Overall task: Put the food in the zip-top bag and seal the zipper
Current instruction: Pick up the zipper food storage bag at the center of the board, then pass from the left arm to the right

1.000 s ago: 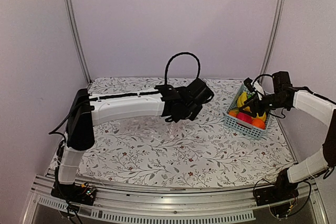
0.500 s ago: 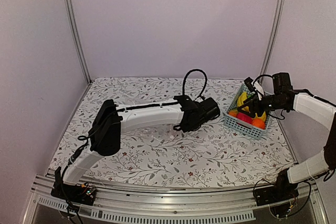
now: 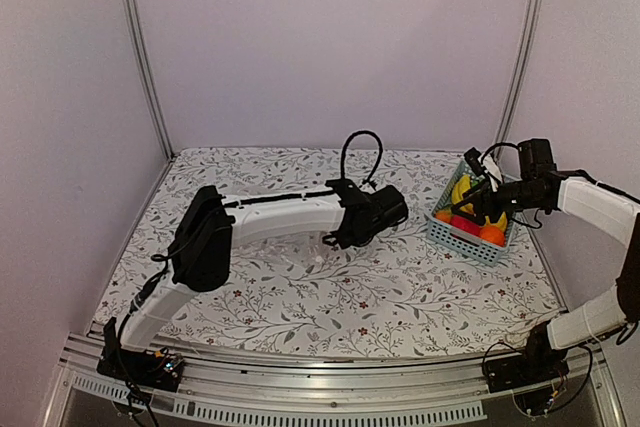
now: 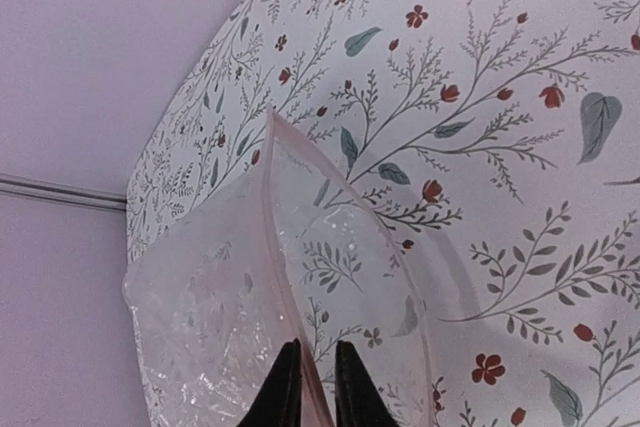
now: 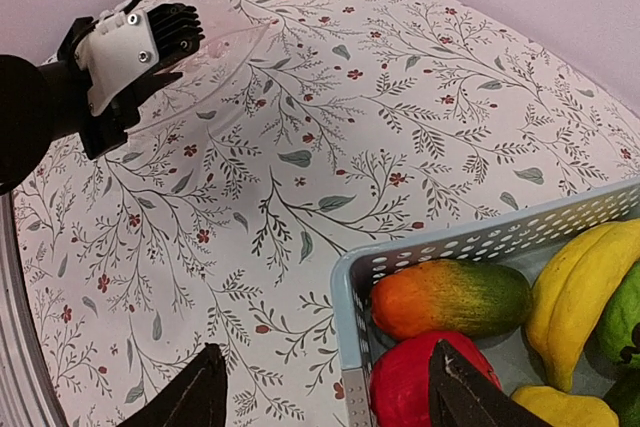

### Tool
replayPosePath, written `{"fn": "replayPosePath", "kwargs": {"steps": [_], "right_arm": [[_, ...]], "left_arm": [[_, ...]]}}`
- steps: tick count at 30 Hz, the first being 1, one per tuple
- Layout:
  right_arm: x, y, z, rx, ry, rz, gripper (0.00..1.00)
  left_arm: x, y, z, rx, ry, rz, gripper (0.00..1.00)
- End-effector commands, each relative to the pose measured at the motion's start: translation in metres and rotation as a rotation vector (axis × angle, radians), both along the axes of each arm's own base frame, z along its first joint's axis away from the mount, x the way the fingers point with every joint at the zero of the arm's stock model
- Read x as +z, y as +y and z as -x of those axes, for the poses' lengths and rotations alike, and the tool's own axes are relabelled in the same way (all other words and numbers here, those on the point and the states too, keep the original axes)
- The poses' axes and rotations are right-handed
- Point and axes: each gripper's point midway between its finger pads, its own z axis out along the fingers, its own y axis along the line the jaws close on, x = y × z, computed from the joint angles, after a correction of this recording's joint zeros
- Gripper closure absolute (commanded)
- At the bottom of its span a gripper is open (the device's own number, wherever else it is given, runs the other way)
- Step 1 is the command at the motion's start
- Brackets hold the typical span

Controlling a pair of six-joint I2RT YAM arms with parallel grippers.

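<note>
The clear zip-top bag (image 4: 220,317) lies on the flowered table, its mouth edge raised. My left gripper (image 4: 311,347) is shut on that edge, where the thin pinkish zipper (image 4: 272,207) runs between the two black fingers. In the top view the left gripper (image 3: 335,237) is low over the middle of the table. The food lies in a light-blue basket (image 5: 352,287): an orange-green piece (image 5: 450,297), a red piece (image 5: 415,392), a yellow banana (image 5: 580,287). My right gripper (image 5: 325,362) stands open above the basket's near corner, holding nothing.
The basket (image 3: 462,235) stands at the right of the table, near the right wall's post. The left arm's white forearm (image 3: 280,217) stretches across the table's middle. Purple walls close in the back and both sides.
The left arm swung right and dropped toward the table, and its jaws closed on the bag's edge. The right gripper stayed over the basket and opened slightly wider.
</note>
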Motion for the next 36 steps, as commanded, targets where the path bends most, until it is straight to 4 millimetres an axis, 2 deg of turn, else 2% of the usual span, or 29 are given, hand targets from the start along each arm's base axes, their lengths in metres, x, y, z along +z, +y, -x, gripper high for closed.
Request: {"fn": "replayPosePath", "kwargs": {"steps": [1,6,13,18,24,29,32,36], "right_arm": [[-0.007,0.003,0.004,0.014,0.033,-0.012,0.33],[-0.007,0.004,0.004,0.018,0.036,-0.018,0.33],[0.004,0.011,0.001,0.038,0.036,-0.055,0.33],[0.033,0.040,-0.009,0.105,0.067,-0.110,0.33],[0.066,0.082,-0.028,0.180,0.148,-0.231,0.33],[0.070,0.123,-0.032,0.245,0.220,-0.270,0.32],[0.064,0.143,-0.035,0.255,0.279,-0.281,0.31],[0.050,0.154,-0.046,0.221,0.382,-0.296,0.31]], "left_arm": [[0.015,0.020,-0.008,0.042,-0.017,-0.004,0.95],[0.035,0.022,-0.008,0.036,-0.027,0.038,1.00],[0.077,0.004,-0.004,-0.030,-0.059,0.248,1.00],[0.108,-0.012,0.000,-0.116,-0.120,0.455,1.00],[0.135,-0.020,0.003,-0.146,-0.182,0.569,1.00],[0.151,-0.034,0.011,-0.199,-0.218,0.628,1.00],[0.155,-0.040,0.016,-0.221,-0.228,0.653,1.00],[0.156,-0.045,0.021,-0.233,-0.228,0.666,1.00]]}}
